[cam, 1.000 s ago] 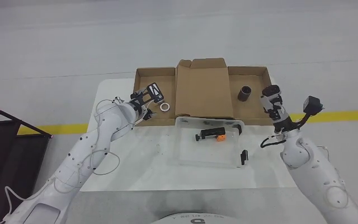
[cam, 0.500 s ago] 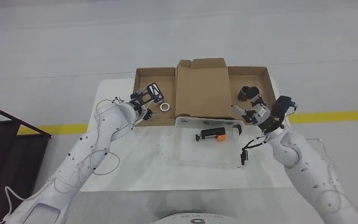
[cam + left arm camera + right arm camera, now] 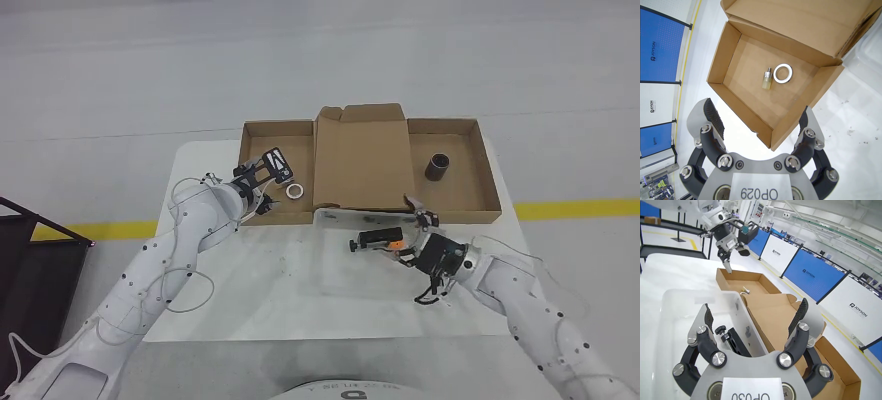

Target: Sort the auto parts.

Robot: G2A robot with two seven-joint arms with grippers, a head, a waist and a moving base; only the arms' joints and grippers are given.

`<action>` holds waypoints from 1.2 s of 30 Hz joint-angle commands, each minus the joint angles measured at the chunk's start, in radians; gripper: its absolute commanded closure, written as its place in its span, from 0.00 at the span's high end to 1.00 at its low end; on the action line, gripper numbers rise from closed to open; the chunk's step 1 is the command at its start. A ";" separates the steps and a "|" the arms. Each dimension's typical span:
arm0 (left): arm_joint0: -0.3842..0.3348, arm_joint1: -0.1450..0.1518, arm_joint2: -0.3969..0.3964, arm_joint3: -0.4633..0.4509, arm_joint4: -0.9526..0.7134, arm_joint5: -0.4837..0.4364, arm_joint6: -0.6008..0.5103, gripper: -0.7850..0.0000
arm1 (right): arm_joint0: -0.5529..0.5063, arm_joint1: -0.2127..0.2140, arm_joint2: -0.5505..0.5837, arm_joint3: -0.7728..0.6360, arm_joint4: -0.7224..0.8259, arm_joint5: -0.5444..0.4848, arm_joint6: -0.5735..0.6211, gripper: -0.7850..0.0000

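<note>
My right gripper (image 3: 755,304) — wide, empty — hung over black clamp (image 3: 732,338) in clear tray (image 3: 696,292); left gripper (image 3: 757,106) wide over cardboard box (image 3: 753,56).

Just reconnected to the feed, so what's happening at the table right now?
Neither gripper holds anything. The left gripper hangs open over the left compartment of the box, where a ring and a pin lie side by side. The right gripper is open above the tray, close to the black clamp lying in it. A black cylinder stands in the right compartment.
</note>
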 commanded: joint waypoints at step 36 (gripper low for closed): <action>0.000 0.000 0.000 0.000 0.000 0.000 0.000 1.00 | 0.066 0.005 -0.066 0.009 -0.148 -0.231 0.218 1.00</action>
